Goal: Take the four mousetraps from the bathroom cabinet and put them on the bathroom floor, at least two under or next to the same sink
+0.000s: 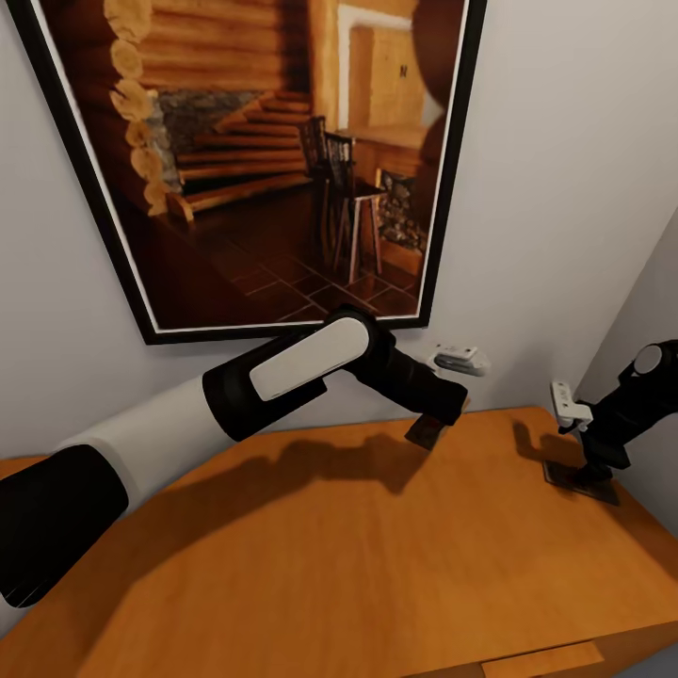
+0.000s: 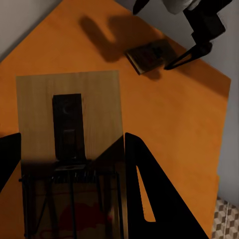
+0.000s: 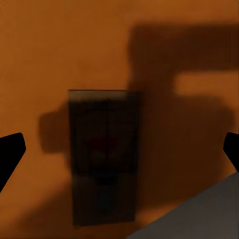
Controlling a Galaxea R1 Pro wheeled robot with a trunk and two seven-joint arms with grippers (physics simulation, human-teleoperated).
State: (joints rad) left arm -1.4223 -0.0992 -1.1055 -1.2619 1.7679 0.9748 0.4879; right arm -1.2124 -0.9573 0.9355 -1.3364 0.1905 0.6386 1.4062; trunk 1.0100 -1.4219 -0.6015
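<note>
Left wrist view: mousetrap (image 2: 69,149) in left pincer (image 2: 74,164).

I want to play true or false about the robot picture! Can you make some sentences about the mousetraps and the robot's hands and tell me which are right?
1. The left gripper holds a mousetrap. True.
2. The other mousetrap lies on the floor. False: it lies on the orange-brown cabinet top.
3. The right gripper hangs over that lying mousetrap with its fingers spread. True.
4. A mirror hangs on the wall. False: it is a framed picture of a log-cabin room.
</note>
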